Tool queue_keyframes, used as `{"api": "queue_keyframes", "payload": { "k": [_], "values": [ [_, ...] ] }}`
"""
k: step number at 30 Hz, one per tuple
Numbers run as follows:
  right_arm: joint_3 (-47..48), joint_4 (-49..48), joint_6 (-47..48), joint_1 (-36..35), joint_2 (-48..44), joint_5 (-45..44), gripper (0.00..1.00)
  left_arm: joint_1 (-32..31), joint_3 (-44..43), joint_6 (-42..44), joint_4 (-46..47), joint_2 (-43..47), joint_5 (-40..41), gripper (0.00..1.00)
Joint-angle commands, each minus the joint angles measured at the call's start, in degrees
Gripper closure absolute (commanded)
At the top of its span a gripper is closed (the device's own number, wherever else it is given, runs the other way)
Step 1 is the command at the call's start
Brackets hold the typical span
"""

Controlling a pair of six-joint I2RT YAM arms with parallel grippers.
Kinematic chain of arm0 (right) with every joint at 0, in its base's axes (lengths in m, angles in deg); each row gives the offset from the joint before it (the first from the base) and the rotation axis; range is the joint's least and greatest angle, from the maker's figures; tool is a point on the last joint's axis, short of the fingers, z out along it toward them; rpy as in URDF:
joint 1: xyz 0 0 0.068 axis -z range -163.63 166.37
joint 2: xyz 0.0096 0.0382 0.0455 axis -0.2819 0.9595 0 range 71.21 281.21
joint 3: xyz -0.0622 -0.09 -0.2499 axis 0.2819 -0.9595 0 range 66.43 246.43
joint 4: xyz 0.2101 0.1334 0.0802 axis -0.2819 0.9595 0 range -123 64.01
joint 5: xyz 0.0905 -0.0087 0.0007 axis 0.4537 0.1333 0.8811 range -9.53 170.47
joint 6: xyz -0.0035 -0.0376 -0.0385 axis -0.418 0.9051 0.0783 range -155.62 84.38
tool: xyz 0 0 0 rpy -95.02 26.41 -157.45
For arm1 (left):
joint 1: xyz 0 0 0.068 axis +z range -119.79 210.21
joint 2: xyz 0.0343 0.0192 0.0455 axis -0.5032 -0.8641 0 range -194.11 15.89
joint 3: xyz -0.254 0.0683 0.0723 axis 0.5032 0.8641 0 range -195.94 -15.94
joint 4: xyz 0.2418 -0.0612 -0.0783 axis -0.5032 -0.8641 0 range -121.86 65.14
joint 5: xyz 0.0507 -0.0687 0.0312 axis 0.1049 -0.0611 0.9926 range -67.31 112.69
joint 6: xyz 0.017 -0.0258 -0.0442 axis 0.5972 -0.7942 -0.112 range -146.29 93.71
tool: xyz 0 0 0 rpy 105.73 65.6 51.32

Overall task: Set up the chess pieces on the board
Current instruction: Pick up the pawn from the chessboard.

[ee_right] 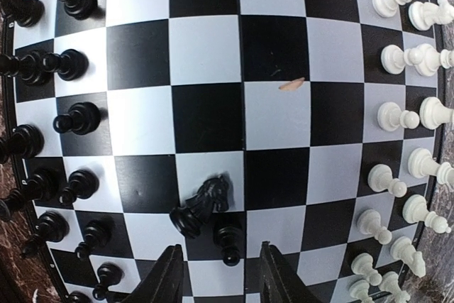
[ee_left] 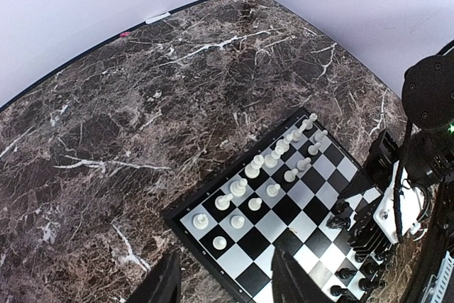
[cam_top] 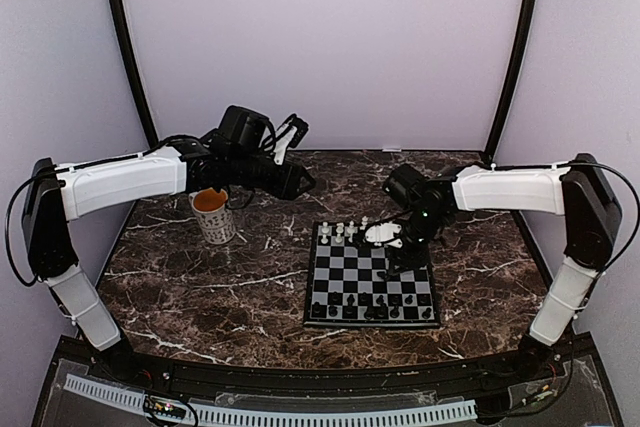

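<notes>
Hovering low over the board point(ee_right: 206, 47), which is lying on the bench point(cam_top: 220, 287) right of centre, the right hand point(ee_right: 220, 264) is holding its fingers moderately apart with nothing between them. Just ahead of its tips a black knight point(ee_right: 202, 204) is lying toppled beside an upright black pawn point(ee_right: 228, 239). Other black pieces point(ee_right: 74, 118) are standing along one edge, white pieces point(ee_right: 397, 115) along the opposite edge. The left hand point(ee_left: 227, 278) is hanging high near a mug point(cam_top: 213, 215), fingers parted and empty.
</notes>
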Motion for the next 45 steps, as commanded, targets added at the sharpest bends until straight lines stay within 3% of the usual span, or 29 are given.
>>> {"api": "queue_keyframes", "payload": {
  "k": [1, 17, 28, 36, 45],
  "values": [
    [-0.51, -2.69, 0.98, 0.88, 0.21, -1.32, 0.62, 0.13, 0.27, -0.53, 0.39, 1.56, -1.18, 0.55],
    [-0.08, -1.98, 1.15, 1.72, 2.44, -0.07, 0.72, 0.18, -0.18, -0.25, -0.24, 0.75, -1.47, 0.55],
    [1.79, 0.66, 1.48, 1.88, 2.83, 0.94, 0.87, 0.14, -0.69, -0.16, -0.77, 0.67, -1.77, 0.55],
    [6.08, 2.97, 0.94, 1.03, 1.69, 1.04, 0.88, 0.17, -0.74, 0.15, -0.92, 1.30, -1.01, 0.54],
    [14.48, 4.93, -0.08, -5.16, 3.39, 1.54, 0.88, 0.23, 0.01, 0.29, -0.35, 3.17, 3.64, 0.54]
  ]
}}
